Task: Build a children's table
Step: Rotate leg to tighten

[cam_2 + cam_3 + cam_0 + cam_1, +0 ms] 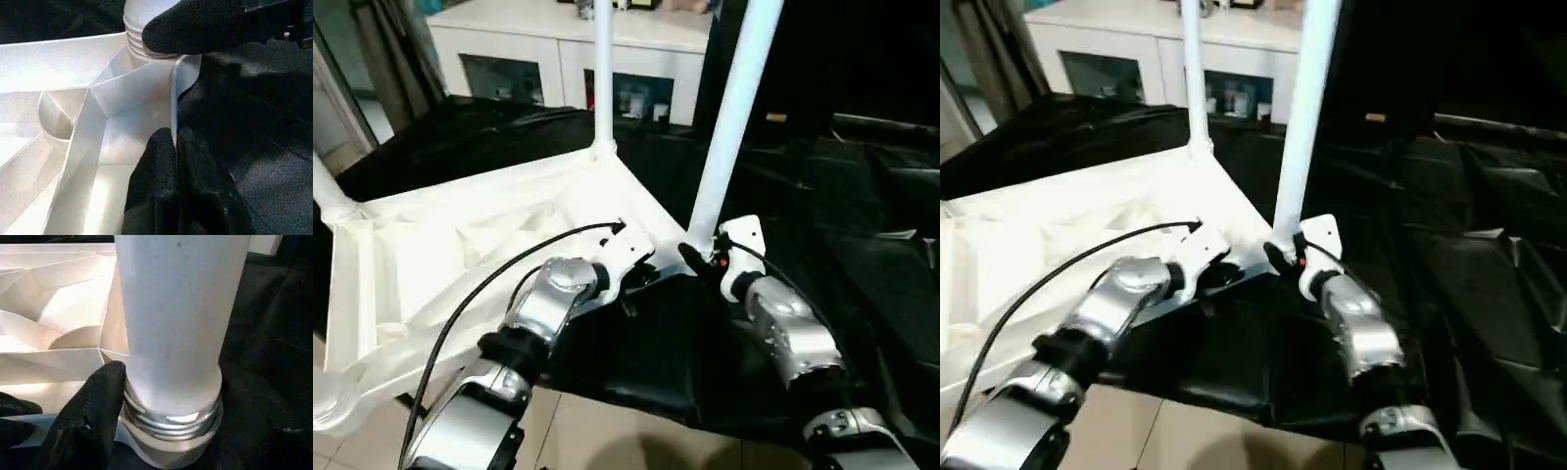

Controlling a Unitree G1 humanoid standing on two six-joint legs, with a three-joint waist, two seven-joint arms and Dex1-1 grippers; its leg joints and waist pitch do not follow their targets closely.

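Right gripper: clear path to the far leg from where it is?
Probably not: the right gripper sits at the near leg, which stands between it and the far leg.

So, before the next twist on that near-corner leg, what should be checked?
1. Left gripper pinches the tabletop edge wall, steadying it: ok.
2. Right gripper at the base of the leg, one finger against it; firm hold: cannot tell.
3. Leg thread fully seated in its corner socket: not ok, rings still exposed.
4. Leg stands straight: ok, it only seems to lean because of the camera's perspective.
5. Tabletop lies ribs up on the black cloth: ok.
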